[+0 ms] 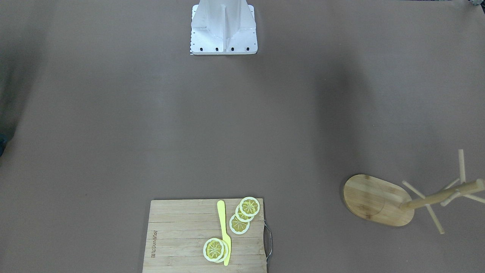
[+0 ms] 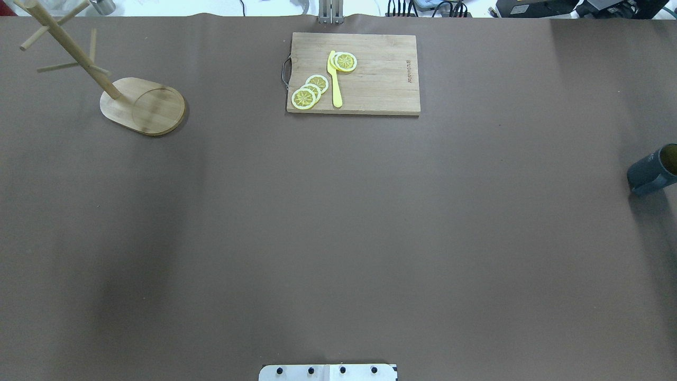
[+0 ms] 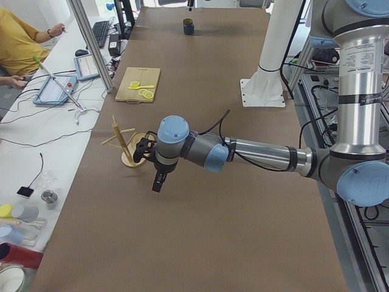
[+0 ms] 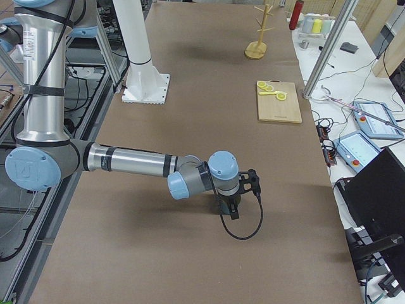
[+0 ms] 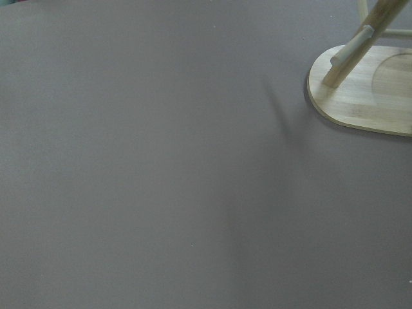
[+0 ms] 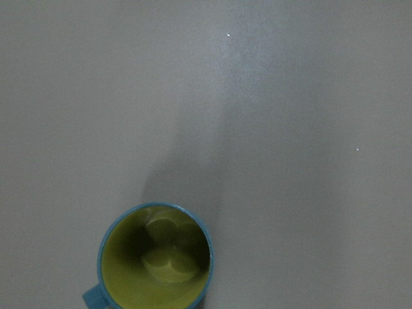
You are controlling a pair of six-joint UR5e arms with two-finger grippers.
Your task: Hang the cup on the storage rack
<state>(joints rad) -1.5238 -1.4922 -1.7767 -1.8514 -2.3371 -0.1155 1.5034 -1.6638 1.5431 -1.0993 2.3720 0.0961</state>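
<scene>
Since the front view lacks the cup, it gives only the rack [image 1: 379,200], upright on the counter [image 1: 242,132] on robot's left side.

Overhead: cup [image 2: 653,169] at the far right edge, well apart from rack.

Left side view: left claw [image 3: 158,182] hangs near rack; jaw gap, can't tell.

Right side view: right claw [image 4: 231,212] low over cup's spot; gap, can't tell either.

Right wrist: looks straight down into upright cup, yellow-green inside, handle stub at lower left.

Prob. glazed ceramic: stiff, some weight, slick, chips if knocked. Pinch wall opp. handle, leaving loop free for a peg.
</scene>
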